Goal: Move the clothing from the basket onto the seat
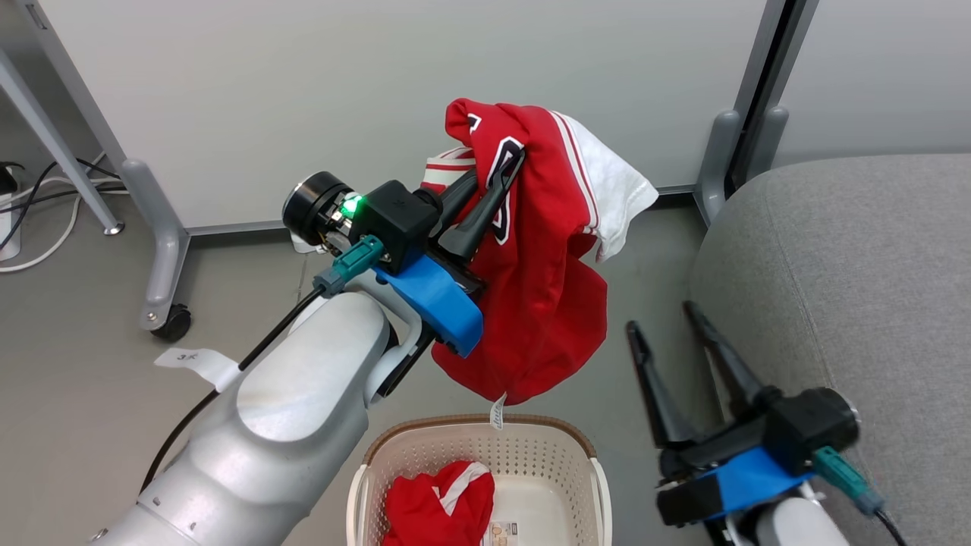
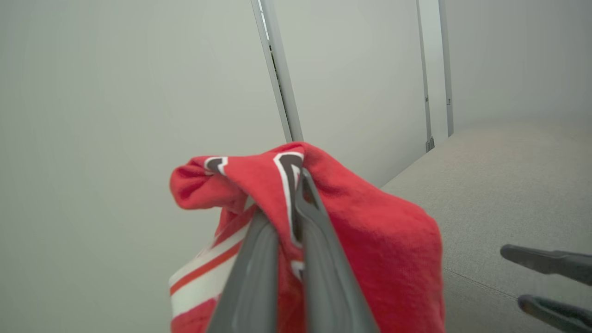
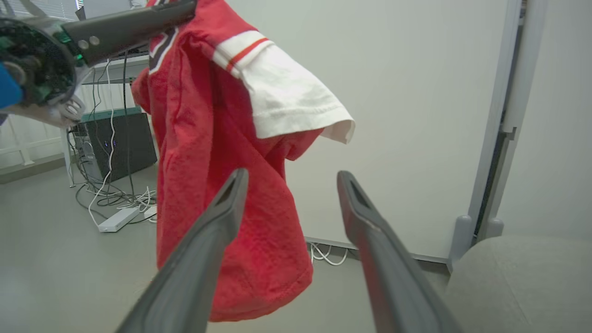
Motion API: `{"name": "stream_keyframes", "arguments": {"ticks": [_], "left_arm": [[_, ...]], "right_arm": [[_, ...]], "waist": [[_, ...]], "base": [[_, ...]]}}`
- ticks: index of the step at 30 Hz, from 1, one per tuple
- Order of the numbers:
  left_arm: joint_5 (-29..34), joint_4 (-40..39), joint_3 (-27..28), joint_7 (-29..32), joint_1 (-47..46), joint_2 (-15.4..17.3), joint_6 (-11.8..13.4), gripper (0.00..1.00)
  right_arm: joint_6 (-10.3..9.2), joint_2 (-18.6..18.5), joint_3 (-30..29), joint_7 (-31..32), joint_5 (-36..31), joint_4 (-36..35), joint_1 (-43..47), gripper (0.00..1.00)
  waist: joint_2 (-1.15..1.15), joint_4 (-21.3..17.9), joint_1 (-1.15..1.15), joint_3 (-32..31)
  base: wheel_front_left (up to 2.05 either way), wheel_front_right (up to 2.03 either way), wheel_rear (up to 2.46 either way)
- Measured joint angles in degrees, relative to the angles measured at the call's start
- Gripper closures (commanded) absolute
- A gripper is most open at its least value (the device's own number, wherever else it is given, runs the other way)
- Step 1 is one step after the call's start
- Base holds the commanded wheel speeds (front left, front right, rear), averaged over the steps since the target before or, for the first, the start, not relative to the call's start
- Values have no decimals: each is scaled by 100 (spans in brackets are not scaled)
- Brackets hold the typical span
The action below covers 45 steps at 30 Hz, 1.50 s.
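1. Seat [image 1: 834, 288]: grey sofa, on your right.
2. Jersey [image 1: 546, 303]: red with a white sleeve, hanging above the basket [image 1: 565, 436], pinched tight by your left gripper [image 1: 497, 168].
3. Basket: on the floor, holding the second red garment [image 1: 440, 504].
4. Right gripper [image 1: 660, 315]: fingers spread, between jersey and seat.

Matt red cloth jersey [image 1: 546, 303]; perforated cream plastic basket [image 1: 531, 455].
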Motion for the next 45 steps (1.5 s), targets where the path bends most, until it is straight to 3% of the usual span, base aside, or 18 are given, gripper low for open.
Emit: {"name": "stream_keyframes", "arguments": {"ticks": [10, 19, 20, 21, 45], "left_arm": [[2, -30, -142, 0, -203, -168, 0, 100], [-3, -48, -305, 0, -443, -372, 0, 100], [-7, -46, -318, -1, -458, -381, 0, 100], [-12, -42, -333, -1, -460, -389, 0, 100], [-38, -18, -309, 0, -460, -385, 0, 100]], "right_arm": [[0, 1, 1060, -4, 367, 711, -1007, 0], [0, -1, 1226, -9, 760, 1411, -2042, 0], [0, 0, 1247, -9, 808, 1433, -2133, 62], [0, 0, 1272, -9, 859, 1439, -2202, 100], [0, 0, 1302, -9, 867, 1454, -2322, 100]], "waist": [[0, 154, 0, 253], [0, 440, 1, 475], [0, 463, 1, 489], [0, 483, 2, 500], [0, 462, 0, 489]], "base": [[0, 0, 0], [0, 0, 0], [0, 0, 0], [0, 0, 0], [0, 0, 0]]}}
